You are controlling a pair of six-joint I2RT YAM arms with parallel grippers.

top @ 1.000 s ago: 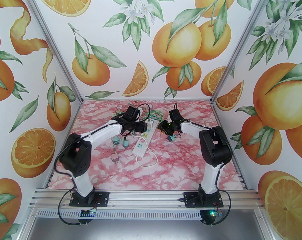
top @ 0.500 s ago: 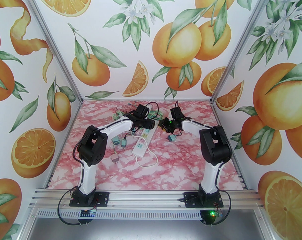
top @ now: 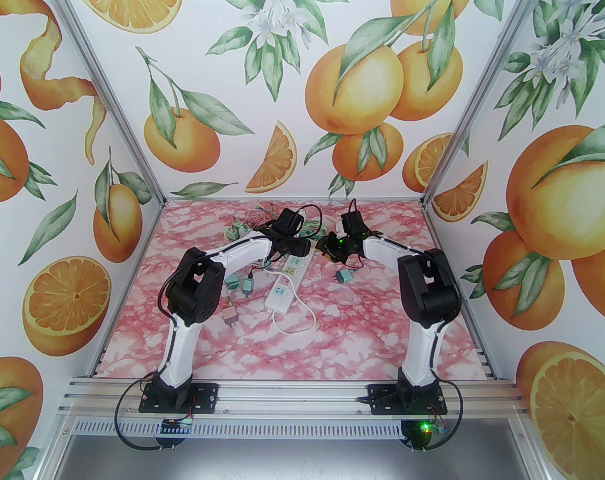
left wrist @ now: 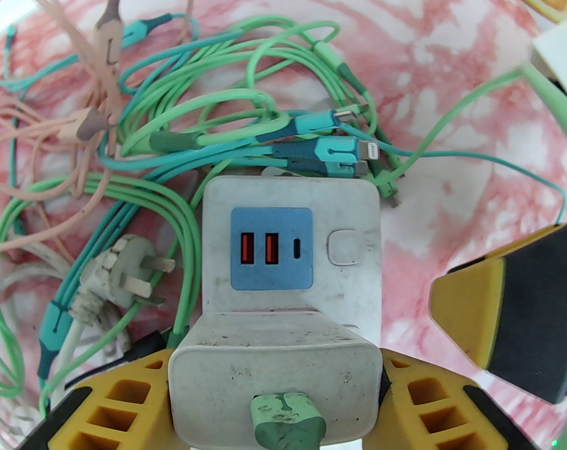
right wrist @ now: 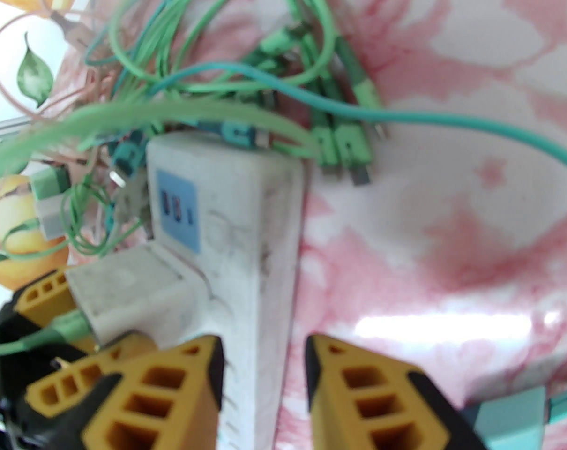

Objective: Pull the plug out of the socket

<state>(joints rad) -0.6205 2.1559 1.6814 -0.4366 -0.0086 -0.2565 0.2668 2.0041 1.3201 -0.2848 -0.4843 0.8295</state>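
The socket is a white power strip (left wrist: pixel 290 232) with a blue USB panel, lying slantwise mid-table (top: pixel 288 280). A white plug (left wrist: pixel 264 345) with a green cable connector sits in the outlet just below that panel. My left gripper (left wrist: pixel 276 378) is shut on the plug, one yellow finger pressed to each of its sides. In the right wrist view the plug (right wrist: pixel 129 288) juts from the strip (right wrist: pixel 260 213). My right gripper (right wrist: pixel 264 345) is open and empty, just right of the strip. From above, both grippers (top: pixel 298 247) (top: pixel 328 251) meet at the strip's far end.
A tangle of green, teal and pink cables (left wrist: pixel 208 110) lies beyond the strip's far end. A loose white three-pin plug (left wrist: pixel 124 270) rests beside it. Loose adapters (top: pixel 238 283) (top: pixel 345 275) (top: pixel 231 316) lie on both sides of the strip. Its white cord (top: pixel 295 325) loops toward me.
My left arm has swung right and farther out to the strip's far end, and its jaws have closed in around the plug. My right gripper has stayed empty and barely shifted.
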